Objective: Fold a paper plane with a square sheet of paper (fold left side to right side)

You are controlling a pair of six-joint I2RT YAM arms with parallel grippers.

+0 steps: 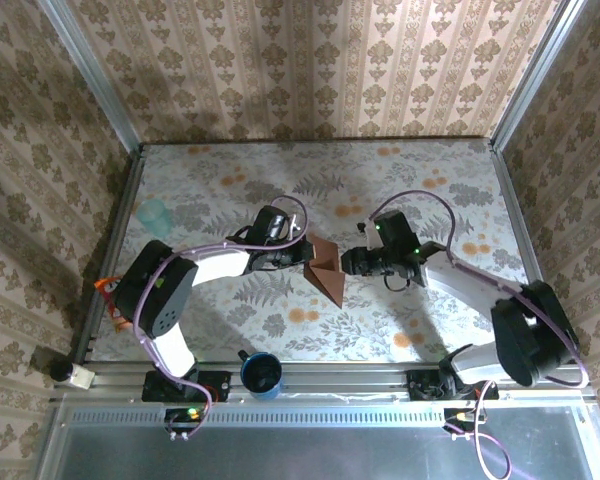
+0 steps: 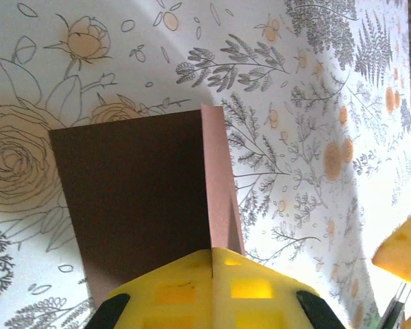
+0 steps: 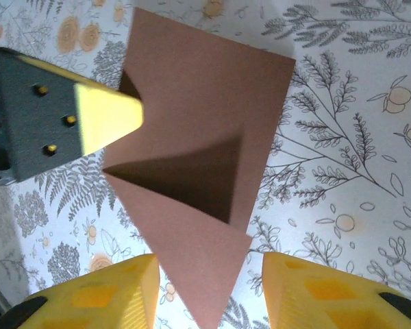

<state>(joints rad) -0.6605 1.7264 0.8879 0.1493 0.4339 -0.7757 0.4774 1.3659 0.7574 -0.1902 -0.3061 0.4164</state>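
Roughly far-to-near paper (image 1: 325,268) (tip nearward)

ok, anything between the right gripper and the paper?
Nothing visible. The pointed corner of the paper lies between the open fingers of the right gripper. The left gripper is shut on the opposite edge, clear of that gap.

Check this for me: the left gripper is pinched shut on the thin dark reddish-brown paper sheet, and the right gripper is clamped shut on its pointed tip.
Not quite. The right gripper is open: its yellow fingers stand apart with the thin dark reddish-brown paper sheet's pointed tip between them, as the right wrist view shows. The left gripper is pinched shut on the sheet.
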